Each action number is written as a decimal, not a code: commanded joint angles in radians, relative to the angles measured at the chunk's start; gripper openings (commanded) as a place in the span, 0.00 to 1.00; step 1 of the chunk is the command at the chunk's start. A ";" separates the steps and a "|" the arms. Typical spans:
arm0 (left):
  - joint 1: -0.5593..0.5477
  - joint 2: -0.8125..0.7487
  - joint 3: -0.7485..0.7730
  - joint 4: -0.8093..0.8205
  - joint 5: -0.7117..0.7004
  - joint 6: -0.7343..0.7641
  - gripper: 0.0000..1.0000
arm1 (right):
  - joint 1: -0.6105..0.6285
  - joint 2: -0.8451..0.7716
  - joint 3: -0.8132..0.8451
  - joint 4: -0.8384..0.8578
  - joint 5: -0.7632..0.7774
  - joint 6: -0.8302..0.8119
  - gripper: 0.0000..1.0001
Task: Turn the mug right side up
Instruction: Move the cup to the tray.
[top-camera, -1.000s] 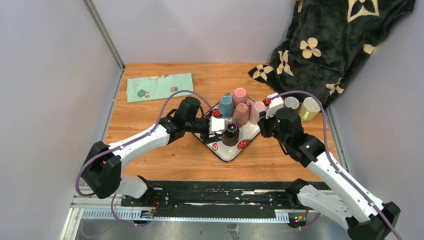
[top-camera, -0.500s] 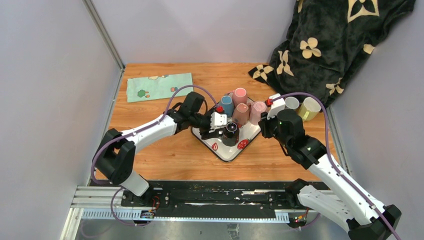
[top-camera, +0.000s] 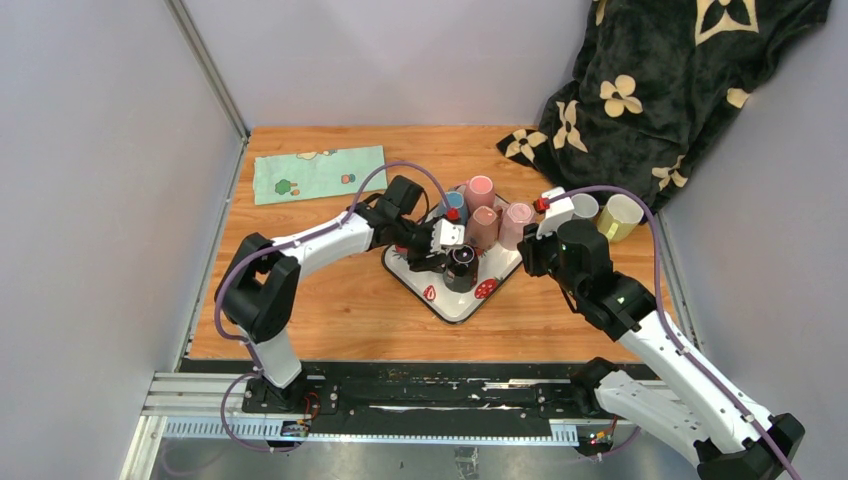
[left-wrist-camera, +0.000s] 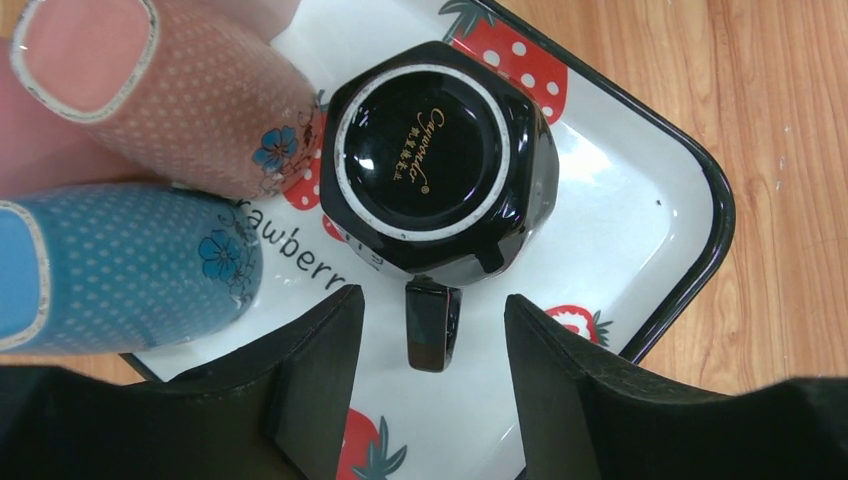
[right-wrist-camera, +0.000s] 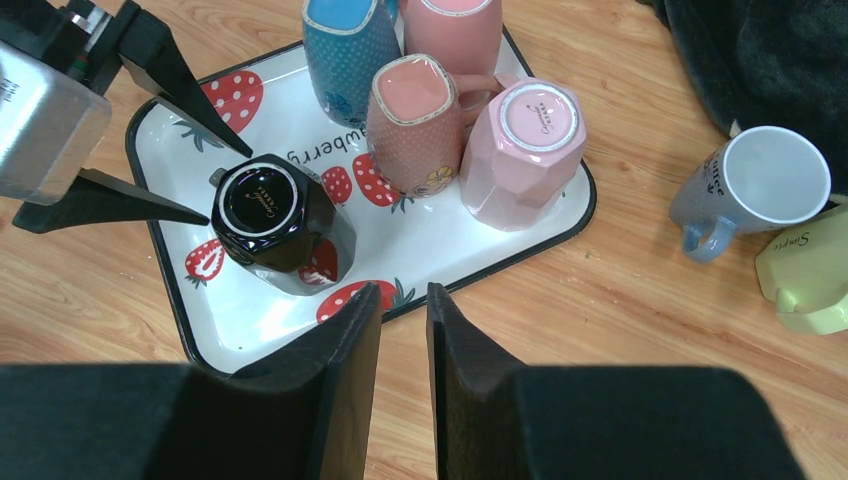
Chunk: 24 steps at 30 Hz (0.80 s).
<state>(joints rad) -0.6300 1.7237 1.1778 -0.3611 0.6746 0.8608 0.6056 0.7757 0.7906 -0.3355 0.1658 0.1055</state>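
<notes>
Left gripper (left-wrist-camera: 433, 305): reached low over strawberry tray (left-wrist-camera: 650, 190), jaws apart, flanking handle (left-wrist-camera: 432, 335) without touching. Right gripper (right-wrist-camera: 403, 300): above tray's near edge, jaws almost together, empty. Black mug (left-wrist-camera: 430, 160): glossy, faceted, upside down on tray, white-ringed base upward.

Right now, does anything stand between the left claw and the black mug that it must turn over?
Nothing visible does. The left claw is open, one finger on each side of the handle of the black mug. The blue mug and pink dotted mug stand close beside, not in the gap.
</notes>
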 joint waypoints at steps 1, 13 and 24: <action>0.003 0.029 0.036 -0.037 0.021 0.023 0.61 | -0.011 -0.013 -0.010 0.006 0.014 0.008 0.29; 0.000 0.075 0.074 -0.058 0.025 0.002 0.56 | -0.011 -0.020 -0.019 -0.011 0.021 0.022 0.29; -0.008 0.107 0.107 -0.082 -0.007 -0.005 0.50 | -0.010 -0.027 -0.025 -0.016 0.032 0.028 0.29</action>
<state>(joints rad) -0.6315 1.8091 1.2488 -0.4198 0.6693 0.8577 0.6052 0.7620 0.7738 -0.3447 0.1764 0.1169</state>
